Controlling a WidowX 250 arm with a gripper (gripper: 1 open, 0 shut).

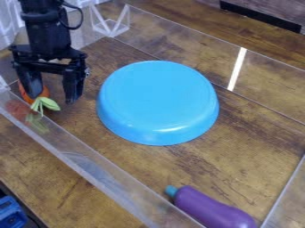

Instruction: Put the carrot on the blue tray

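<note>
Hand [48, 78] hangs pointing straight down at about nine o'clock on the desk [251, 116], its two dark fingers spread wide, the right one over bare desk and the left one over the carrot [34, 94], which lies flat with its green top toward the near wall; nothing is gripped yet. The hand must shift left before a pinch across the carrot's body. Just beside it, toward three o'clock, the blue tray [158, 102] sits bare, ready to receive it.

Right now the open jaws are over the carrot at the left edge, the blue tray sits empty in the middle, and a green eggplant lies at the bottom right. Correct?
Not quite: the eggplant is purple, not green, as the camera view shows. The rest holds: the gripper has its jaws open over the carrot at the left edge, and the blue tray sits empty in the middle.
</note>
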